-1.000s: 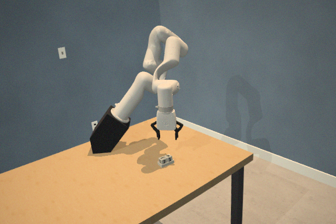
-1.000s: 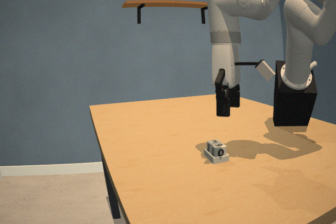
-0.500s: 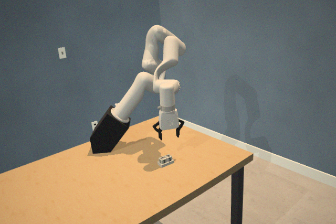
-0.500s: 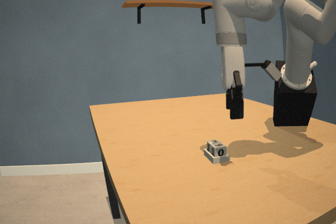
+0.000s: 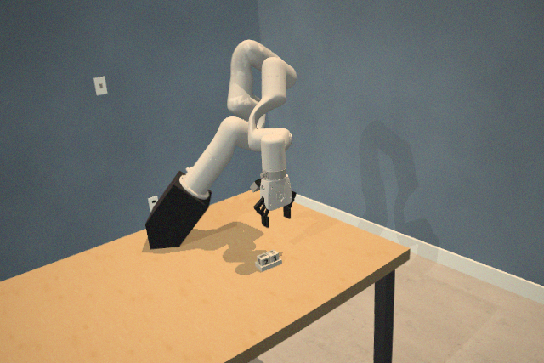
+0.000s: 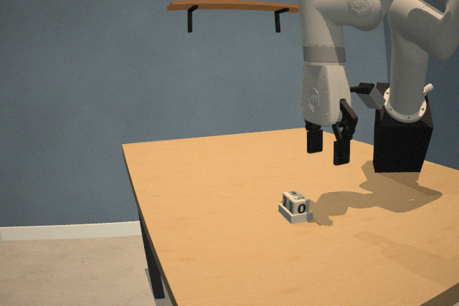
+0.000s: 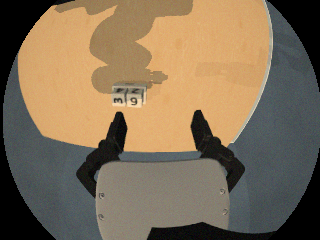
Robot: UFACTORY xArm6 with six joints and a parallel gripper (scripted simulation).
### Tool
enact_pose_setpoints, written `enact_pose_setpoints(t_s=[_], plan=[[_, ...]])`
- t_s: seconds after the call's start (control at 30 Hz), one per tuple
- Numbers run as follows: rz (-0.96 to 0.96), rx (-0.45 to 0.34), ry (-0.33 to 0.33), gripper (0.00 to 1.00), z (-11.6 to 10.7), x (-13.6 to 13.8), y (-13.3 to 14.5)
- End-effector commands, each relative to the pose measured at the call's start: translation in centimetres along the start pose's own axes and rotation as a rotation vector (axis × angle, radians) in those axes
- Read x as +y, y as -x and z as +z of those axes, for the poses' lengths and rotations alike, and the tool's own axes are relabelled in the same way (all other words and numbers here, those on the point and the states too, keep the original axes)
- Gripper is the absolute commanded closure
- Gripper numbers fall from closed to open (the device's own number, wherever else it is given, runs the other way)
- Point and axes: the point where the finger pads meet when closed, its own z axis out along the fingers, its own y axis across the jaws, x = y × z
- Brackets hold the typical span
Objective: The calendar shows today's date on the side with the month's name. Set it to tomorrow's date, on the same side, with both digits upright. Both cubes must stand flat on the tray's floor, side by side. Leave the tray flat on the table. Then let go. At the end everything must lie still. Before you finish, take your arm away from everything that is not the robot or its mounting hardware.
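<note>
A small grey tray (image 5: 268,265) stands flat on the wooden table with two white number cubes (image 5: 268,258) side by side in it. In the top view the facing digits read about 2 and 1. In the exterior view the tray (image 6: 295,215) shows a cube face with 0 (image 6: 302,208). In the wrist view the cubes (image 7: 127,96) lie ahead of the fingers. My gripper (image 5: 274,213) hangs well above the table, behind and above the tray. It is open and empty, fingers pointing down; it also shows in the exterior view (image 6: 328,148) and in the wrist view (image 7: 158,127).
The arm's black base block (image 5: 175,216) stands on the table's back part. The table's right edge (image 5: 333,297) runs not far from the tray. A wooden shelf (image 6: 232,5) hangs on the wall, far above.
</note>
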Motion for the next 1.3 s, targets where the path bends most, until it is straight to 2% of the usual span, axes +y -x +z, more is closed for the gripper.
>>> enact_pose_setpoints(t_s=[0.0,0.17,0.27,0.3,0.73,0.83,0.93,1.1,1.27], plan=[[-0.147,-0.011,0.01,0.0,0.0,0.6,-0.2],[-0.314,-0.014,0.011,0.0,0.1,1.2,-0.4],[-0.335,-0.015,0.011,0.0,0.1,1.3,-0.5],[-0.423,-0.017,0.012,0.0,0.2,1.6,-0.6],[-0.777,-0.027,0.013,0.0,0.3,2.9,-1.3],[-0.783,-0.028,0.013,0.0,0.3,3.0,-1.3],[-0.922,-0.033,0.014,0.0,0.3,3.5,-1.5],[-1.026,-0.038,0.014,0.0,0.4,3.9,-1.7],[-1.05,-0.039,0.014,0.0,0.4,3.9,-1.8]])
